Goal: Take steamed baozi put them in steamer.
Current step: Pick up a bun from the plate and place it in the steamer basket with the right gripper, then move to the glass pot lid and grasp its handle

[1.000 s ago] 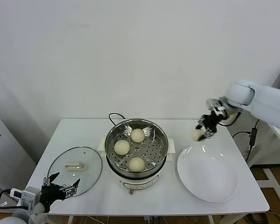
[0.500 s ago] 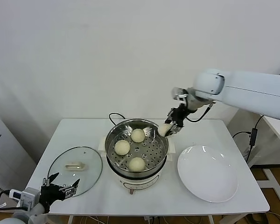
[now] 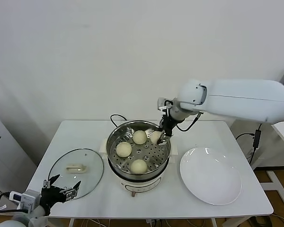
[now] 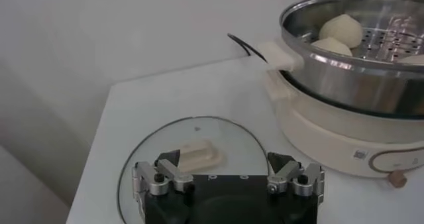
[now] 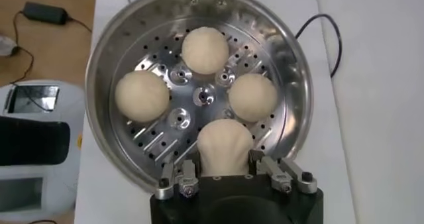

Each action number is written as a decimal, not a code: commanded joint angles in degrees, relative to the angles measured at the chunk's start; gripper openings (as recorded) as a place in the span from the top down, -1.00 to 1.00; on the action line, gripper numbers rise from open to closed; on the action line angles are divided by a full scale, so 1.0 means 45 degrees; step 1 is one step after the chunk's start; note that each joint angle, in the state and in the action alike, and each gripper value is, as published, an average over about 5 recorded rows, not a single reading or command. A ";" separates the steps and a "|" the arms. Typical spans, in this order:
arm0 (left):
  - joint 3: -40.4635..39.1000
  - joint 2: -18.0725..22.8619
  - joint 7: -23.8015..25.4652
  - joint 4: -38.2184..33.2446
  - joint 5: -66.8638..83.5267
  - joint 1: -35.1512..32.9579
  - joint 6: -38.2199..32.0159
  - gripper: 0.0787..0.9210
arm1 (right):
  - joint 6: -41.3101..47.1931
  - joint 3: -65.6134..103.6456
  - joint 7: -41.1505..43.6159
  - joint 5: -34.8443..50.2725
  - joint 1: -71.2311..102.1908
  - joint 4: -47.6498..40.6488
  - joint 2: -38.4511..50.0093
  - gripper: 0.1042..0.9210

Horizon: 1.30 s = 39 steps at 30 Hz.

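Note:
The steel steamer (image 3: pixel 114 137) stands mid-table with three cream baozi (image 3: pixel 139 137) on its perforated tray. My right gripper (image 3: pixel 159 134) is shut on a fourth baozi (image 3: pixel 155 137) and holds it just over the tray at the pot's far right side. In the right wrist view the held baozi (image 5: pixel 224 144) sits squeezed between the fingers, above the tray, with the other three baozi (image 5: pixel 205 50) around the centre of the steamer (image 5: pixel 103 59). My left gripper (image 3: pixel 61 192) is open and empty at the table's near left edge, by the glass lid; in the left wrist view it (image 4: pixel 228 173) hovers over the lid.
A round glass lid (image 3: pixel 87 163) with a cream handle lies left of the steamer. A flat white plate (image 3: pixel 210 177) lies bare to the right. A black cord (image 3: pixel 114 117) runs behind the pot. The lid (image 4: pixel 199 136) and steamer side (image 4: pixel 344 112) show in the left wrist view.
My right arm carried the baozi leftward from above the plate to over the steamer. The left arm has stayed put.

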<state>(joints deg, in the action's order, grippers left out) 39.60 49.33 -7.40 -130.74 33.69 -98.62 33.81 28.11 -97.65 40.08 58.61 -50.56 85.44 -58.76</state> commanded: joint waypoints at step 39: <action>0.0259 0.0048 -0.0012 0.0189 0.0060 0.0316 0.0052 -0.77 | -0.0935 0.5202 -0.2916 0.0956 0.3168 0.0152 0.3926 -0.76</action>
<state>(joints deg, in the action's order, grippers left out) 40.31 49.46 -7.45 -130.22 33.96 -97.69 34.04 29.98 -88.02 32.59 61.01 -41.39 84.29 -54.55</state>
